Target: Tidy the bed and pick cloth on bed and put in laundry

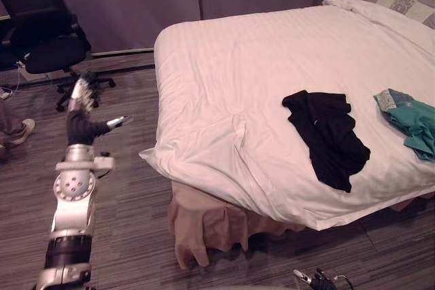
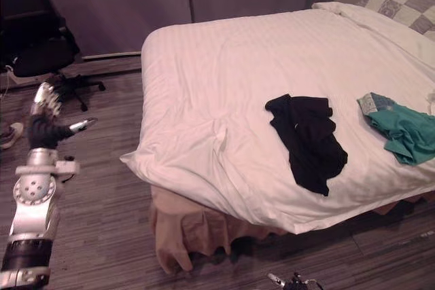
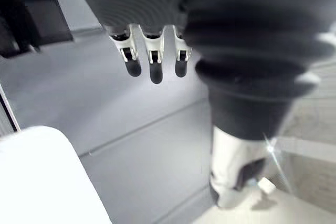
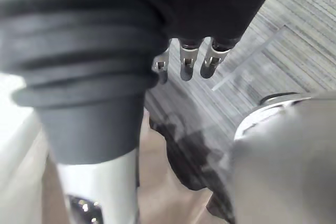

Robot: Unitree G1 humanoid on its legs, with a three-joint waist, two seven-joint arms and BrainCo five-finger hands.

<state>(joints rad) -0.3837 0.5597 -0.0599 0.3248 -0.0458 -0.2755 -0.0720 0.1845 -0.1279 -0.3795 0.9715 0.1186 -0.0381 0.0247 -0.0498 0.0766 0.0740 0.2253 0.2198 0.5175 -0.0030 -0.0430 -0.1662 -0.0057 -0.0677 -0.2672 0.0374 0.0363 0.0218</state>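
Beside bed [image 1: 224, 66] corner, left hand [image 1: 80, 125] hovering open, empty, well apart from black cloth [image 1: 326, 137] and teal cloth [image 1: 411, 120], probably because reach not yet begun. Right hand [image 4: 187, 59] hanging low, fingers relaxed, holding nothing.

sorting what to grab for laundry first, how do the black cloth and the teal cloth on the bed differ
The black cloth is dark all over; the teal cloth has a paler blue patch at one end. The black cloth lies whole in view; the teal cloth lies further to the robot's right, cut by the view's edge. Both lie crumpled on the white bed, apart.
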